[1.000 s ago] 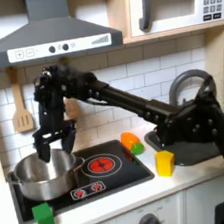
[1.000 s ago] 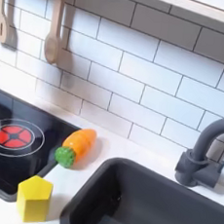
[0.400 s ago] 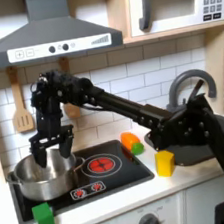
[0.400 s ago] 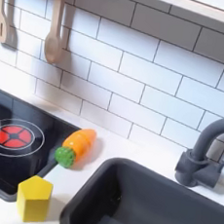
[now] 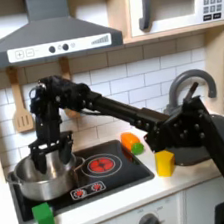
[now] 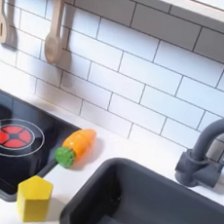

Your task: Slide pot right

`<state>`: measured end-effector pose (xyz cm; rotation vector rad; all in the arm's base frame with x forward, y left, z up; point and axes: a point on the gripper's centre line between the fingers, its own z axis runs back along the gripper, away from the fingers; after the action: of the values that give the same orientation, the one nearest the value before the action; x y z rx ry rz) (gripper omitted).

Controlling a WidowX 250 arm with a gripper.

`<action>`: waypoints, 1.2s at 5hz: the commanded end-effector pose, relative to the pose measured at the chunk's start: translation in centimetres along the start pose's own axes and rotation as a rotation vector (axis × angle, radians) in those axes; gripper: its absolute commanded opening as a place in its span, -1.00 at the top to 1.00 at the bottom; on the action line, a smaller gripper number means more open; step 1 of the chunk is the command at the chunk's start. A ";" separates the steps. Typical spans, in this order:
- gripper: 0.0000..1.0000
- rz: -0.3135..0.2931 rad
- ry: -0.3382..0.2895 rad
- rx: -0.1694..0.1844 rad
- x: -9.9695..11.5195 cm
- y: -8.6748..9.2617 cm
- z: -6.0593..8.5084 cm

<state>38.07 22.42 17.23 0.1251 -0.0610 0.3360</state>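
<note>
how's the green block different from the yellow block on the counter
Colour: the green block is green, the yellow block yellow. Shape: in the first exterior view the green block looks plainly boxy, while in the second exterior view the yellow block has a flat, five-sided top. Place: in the first exterior view the green block stands off the stove's front left corner, the yellow block to the stove's right. Both stand upright on the white counter, untouched.

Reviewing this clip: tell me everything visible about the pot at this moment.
In the first exterior view the pot is shiny silver metal, round, wide and shallow, with a small side handle showing at its left. It sits upright on the black stove, over the burner at the first exterior view's left. The hand reaches down into it, fingers spread near the rim; whether they touch the metal is unclear. A green block stands just in front, apart from it. Nothing can be made out inside it.
</note>
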 end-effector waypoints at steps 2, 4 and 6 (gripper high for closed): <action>-1.00 -0.050 0.042 -0.018 -0.8 -1.3 -1.3; -1.00 -0.095 0.064 -0.046 -1.9 -3.3 -1.3; -1.00 -0.133 0.066 -0.078 -2.7 -5.1 -0.3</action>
<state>37.26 17.17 15.92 0.0433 0.0010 0.2111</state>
